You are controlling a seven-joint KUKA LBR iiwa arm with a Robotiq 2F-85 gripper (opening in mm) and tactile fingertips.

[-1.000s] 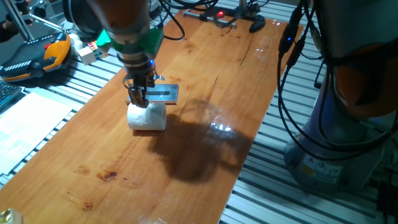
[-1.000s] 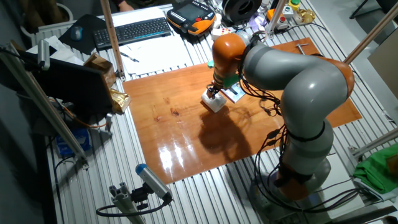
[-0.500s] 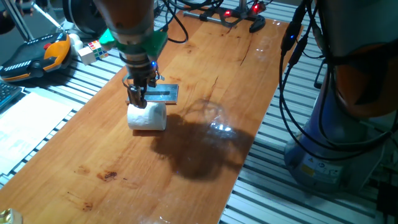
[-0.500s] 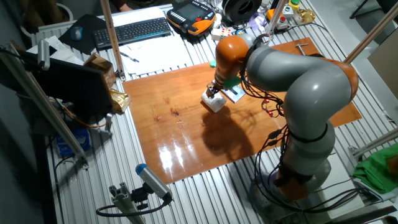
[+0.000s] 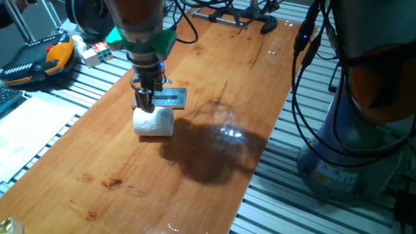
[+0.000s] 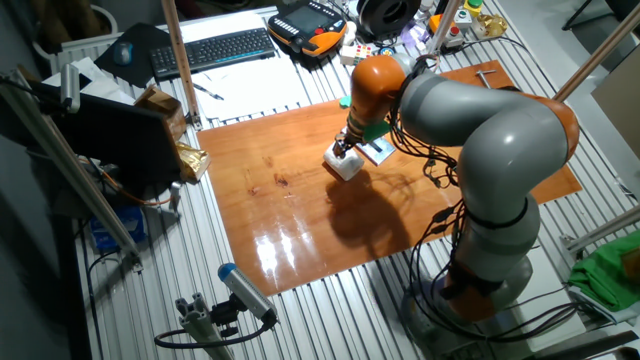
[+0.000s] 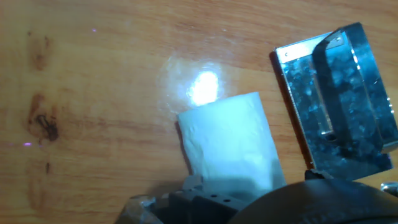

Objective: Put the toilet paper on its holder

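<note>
The toilet paper (image 5: 154, 122) is a small white roll lying on its side on the wooden table (image 5: 214, 78); it also shows in the other fixed view (image 6: 343, 164) and the hand view (image 7: 230, 146). The shiny grey metal holder (image 5: 170, 97) lies flat just behind the roll, its bent bar arm clear in the hand view (image 7: 339, 99). My gripper (image 5: 144, 104) points straight down at the roll's far end, next to the holder. Its fingers (image 7: 186, 194) sit on both sides of that end and look shut on it. The roll rests on the table.
A black and orange teach pendant (image 5: 39, 62) and a colour cube (image 5: 97, 53) lie left of the table. A black clamp (image 5: 240, 19) sits at the far end. Cables (image 5: 302, 84) hang by the right edge. A keyboard (image 6: 215, 47) lies beyond the table.
The arm above the hand has shifted slightly. The gripper, the roll and the holder stay where they were.
</note>
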